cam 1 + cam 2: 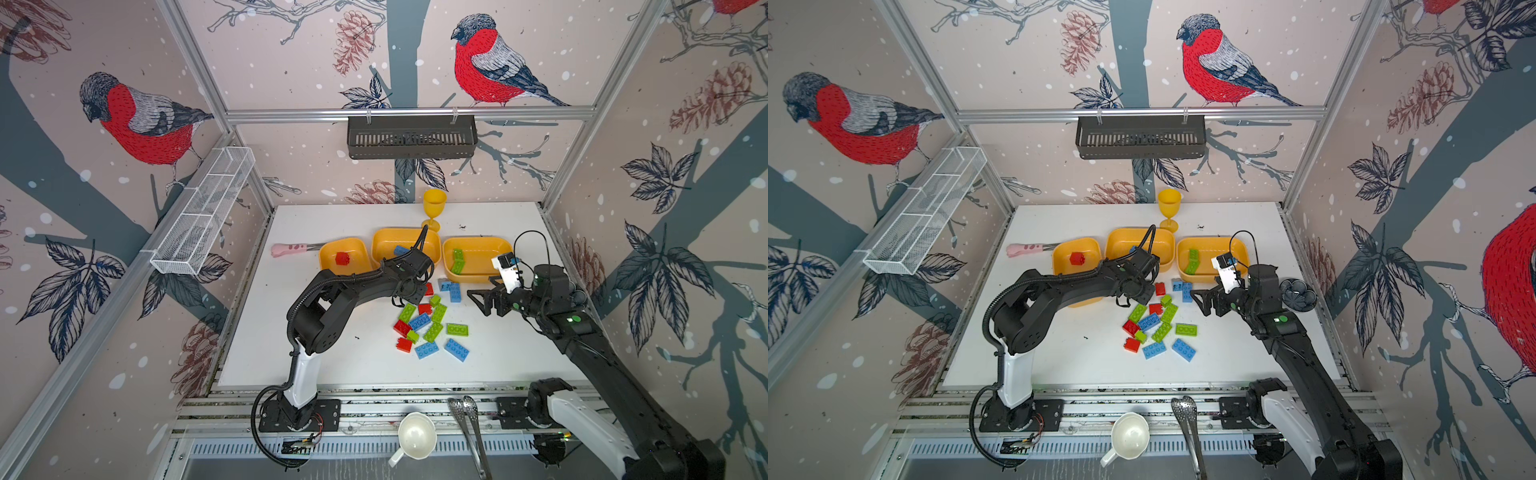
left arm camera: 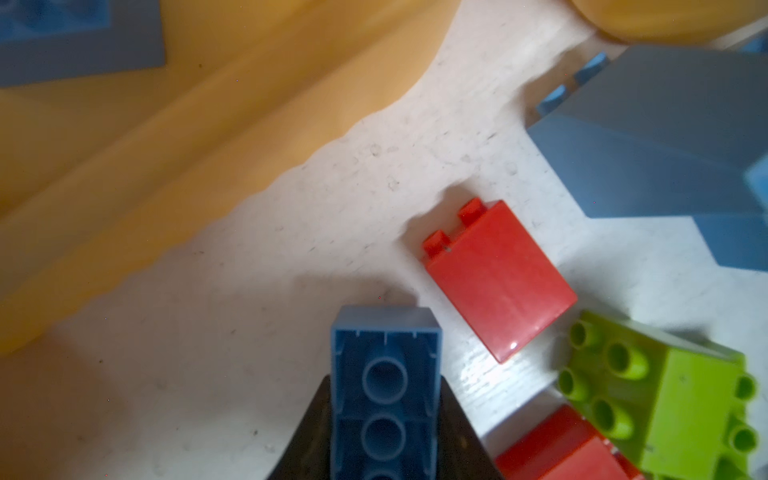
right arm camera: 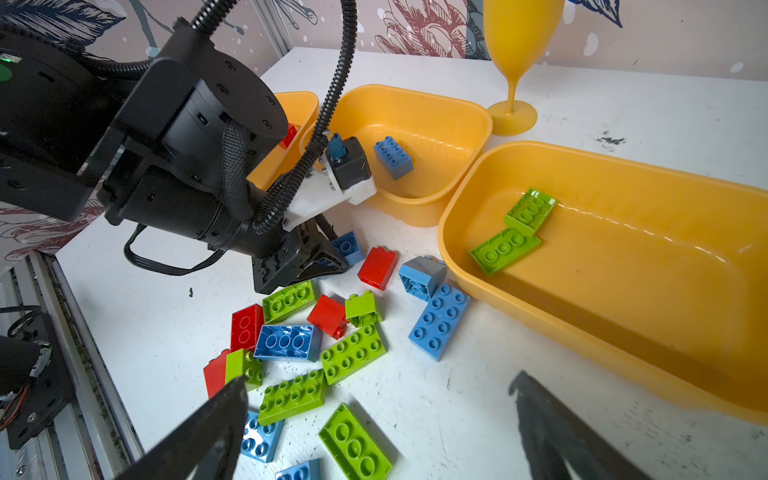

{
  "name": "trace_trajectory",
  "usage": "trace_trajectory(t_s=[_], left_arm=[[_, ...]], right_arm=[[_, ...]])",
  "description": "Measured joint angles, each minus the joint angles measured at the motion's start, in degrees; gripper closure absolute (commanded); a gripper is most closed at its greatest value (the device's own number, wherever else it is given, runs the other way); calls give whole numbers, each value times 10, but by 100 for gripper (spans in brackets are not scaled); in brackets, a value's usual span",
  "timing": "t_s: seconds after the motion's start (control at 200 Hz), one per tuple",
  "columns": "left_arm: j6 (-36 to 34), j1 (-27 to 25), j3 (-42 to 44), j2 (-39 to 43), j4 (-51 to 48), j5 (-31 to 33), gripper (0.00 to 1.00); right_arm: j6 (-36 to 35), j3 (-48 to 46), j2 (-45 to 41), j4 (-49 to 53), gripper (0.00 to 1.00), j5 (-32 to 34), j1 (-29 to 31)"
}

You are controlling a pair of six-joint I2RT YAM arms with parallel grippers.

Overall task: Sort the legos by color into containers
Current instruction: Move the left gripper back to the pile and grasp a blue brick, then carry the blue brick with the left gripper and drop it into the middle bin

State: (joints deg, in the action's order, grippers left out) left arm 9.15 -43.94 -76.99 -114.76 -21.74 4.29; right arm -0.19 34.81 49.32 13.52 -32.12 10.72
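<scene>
Left end effector [image 2: 384, 419] pinching blue brick [image 2: 384, 365], brick sticking out past the tips, near middle tray [image 2: 208, 145] toward bench far edge. Overhang could clip the rim and twist loose. Right end effector [image 1: 478, 302] spread, empty.

Bright, even light; soft shadows; top-view edges bowed; left wrist view: container [image 2: 166, 166] blurred.

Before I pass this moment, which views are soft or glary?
Left wrist view: tray smeared soft, held blue brick fairly sharp, glare patch on the table. Right wrist view: loose legos crisp, the right fingers blurred up close. Both top views: evenly lit, bricks sharp.
</scene>
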Motion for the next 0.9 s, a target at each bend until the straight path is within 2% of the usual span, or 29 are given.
trace_trajectory(t_s=[0.17,0.32,0.44,0.67,0.901], left_arm=[[1,2,-27,32,-31,-14,69],[0,5,-91,58,-74,-21,70],[1,26,-152,57,-106,-21,70],[8,83,-240,-7,-121,21,70],[28,136,-269,-69,-118,56,69]], right_arm=[[0,0,-1,0,1,0,0],[0,1,2,-1,1,0,0],[0,6,5,-3,1,0,0],[0,12,5,-1,1,0,0],[0,12,-1,1,1,5,0]])
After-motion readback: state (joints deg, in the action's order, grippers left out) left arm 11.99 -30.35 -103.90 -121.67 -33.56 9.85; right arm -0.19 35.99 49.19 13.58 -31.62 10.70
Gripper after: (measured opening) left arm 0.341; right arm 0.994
